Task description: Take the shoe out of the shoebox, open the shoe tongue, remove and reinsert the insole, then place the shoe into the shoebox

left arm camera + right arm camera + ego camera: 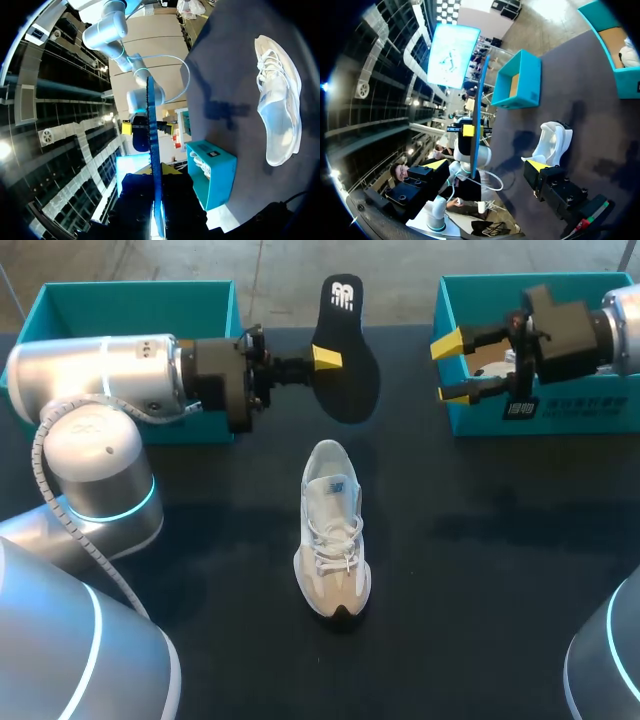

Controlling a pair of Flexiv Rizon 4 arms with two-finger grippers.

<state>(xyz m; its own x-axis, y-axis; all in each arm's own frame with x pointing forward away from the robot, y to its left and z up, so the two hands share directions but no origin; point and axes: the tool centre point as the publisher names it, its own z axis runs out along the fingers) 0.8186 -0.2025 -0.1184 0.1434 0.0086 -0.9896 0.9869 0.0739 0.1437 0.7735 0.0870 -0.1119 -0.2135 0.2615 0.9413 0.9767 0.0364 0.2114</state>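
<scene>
A white and beige shoe (332, 530) lies on the black table, toe toward me, laces up; it also shows in the wrist views (277, 100) (552, 140). Above the table behind it hangs the black insole (348, 350), with my left gripper (325, 358) shut on its edge. In the left wrist view the insole (153, 150) stands edge-on between the fingers of my left gripper (155, 172). My right gripper (450, 368) is open and holds nothing, in front of the right teal shoebox (480, 300). Its own view shows the yellow tips of my right gripper (487, 165) spread wide, facing the insole (481, 110).
A second teal shoebox (140, 300) stands at the back left, partly behind my left arm. The right box (615, 50) holds something white (632, 50). Both boxes sit at the table's far edge, with the shoe between them and nearer to me.
</scene>
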